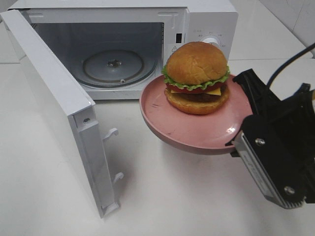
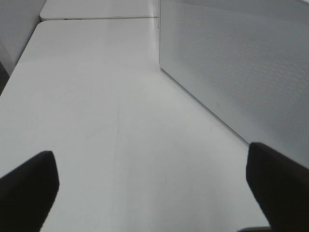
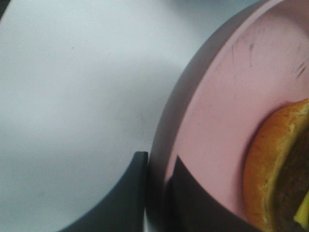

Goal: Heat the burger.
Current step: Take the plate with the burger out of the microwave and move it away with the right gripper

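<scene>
Nearest the high camera, the right gripper (image 1: 239,142) is clamped on the rim of the pink plate (image 1: 162,105), one finger above and one below the edge (the wrist view shows this plainly), and the plate appears to hang clear of the white table (image 1: 187,196). The burger (image 1: 197,77) sits upright toward the plate's far side. Beyond it the microwave (image 1: 206,19) stands with its door (image 1: 54,108) swung wide and its glass turntable (image 1: 113,66) bare. The step in hand looks like carrying the plate in; next it must travel level through the opening and settle on the turntable. The left gripper (image 2: 149,191), jaws spread wide and holding nothing, hovers over the table beside the door.
</scene>
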You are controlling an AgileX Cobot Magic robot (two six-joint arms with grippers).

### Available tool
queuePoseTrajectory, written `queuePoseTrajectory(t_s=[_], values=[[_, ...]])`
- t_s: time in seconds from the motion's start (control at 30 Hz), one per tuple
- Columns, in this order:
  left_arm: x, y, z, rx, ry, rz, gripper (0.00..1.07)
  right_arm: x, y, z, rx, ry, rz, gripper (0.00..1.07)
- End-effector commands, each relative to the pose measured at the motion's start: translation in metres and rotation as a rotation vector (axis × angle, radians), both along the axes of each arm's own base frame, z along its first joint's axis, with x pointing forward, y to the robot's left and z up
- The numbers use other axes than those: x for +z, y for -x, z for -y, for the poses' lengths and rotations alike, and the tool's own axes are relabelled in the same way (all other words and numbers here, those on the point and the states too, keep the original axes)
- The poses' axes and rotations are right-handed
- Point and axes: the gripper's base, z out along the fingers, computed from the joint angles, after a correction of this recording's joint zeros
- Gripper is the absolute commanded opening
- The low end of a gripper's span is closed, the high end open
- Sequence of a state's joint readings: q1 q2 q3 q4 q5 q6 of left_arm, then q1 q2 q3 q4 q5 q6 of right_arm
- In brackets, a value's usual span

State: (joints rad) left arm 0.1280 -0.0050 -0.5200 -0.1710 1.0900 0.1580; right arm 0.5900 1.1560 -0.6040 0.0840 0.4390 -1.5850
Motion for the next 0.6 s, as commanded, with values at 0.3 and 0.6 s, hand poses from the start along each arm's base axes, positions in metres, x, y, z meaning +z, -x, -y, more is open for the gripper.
queuePoseTrajectory(t_s=[0.3,0.6], values=[[0.000,0.002,0.000,0.000,0.006,0.030,0.98,0.016,0.042,0.037,-0.100,-0.018,0.081,0.00],[0.000,0.002,0.000,0.000,0.006,0.030,0.98,0.021,0.059,0.059,-0.261,-0.007,0.079,0.00]])
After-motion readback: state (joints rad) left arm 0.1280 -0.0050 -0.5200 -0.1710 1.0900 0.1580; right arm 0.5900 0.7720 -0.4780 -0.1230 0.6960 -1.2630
